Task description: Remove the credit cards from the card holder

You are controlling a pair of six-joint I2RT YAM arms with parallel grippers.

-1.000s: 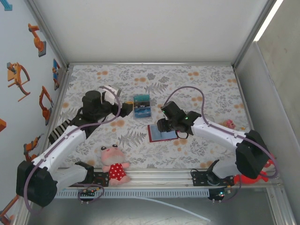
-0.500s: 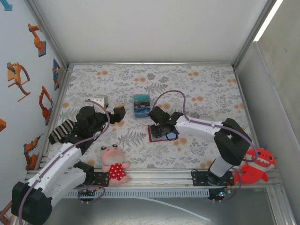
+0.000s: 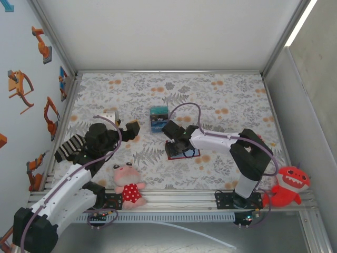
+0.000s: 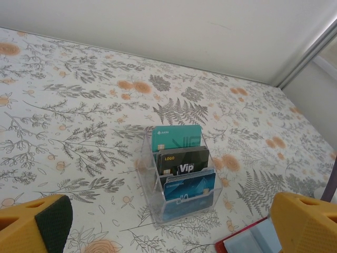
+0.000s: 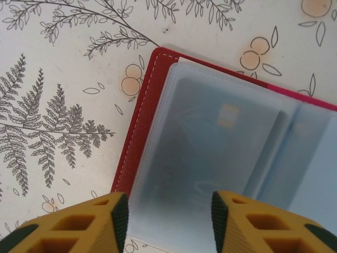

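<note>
The red card holder (image 3: 184, 153) lies open on the floral cloth, its pale translucent pockets facing up. In the right wrist view a blue credit card (image 5: 210, 137) with a gold chip shows through the card holder's (image 5: 138, 126) left pocket. My right gripper (image 3: 178, 143) hovers right over it, open; in the wrist view its fingertips (image 5: 169, 211) straddle the pocket's near end with nothing pinched. My left gripper (image 3: 122, 122) stands wide open to the left, holding nothing (image 4: 168, 226). A corner of the card holder (image 4: 247, 243) lies by its right finger.
A clear acrylic stand (image 3: 159, 119) with teal, black and blue cards (image 4: 181, 176) stands just behind the card holder. A pink plush in a red dress (image 3: 128, 184) lies by the near rail, a red plush (image 3: 287, 184) at the near right, a striped object (image 3: 68, 147) at the left.
My right arm has folded in and its gripper has slid left over the card holder's left pocket. My left gripper has drawn back to the left, away from the stand.
</note>
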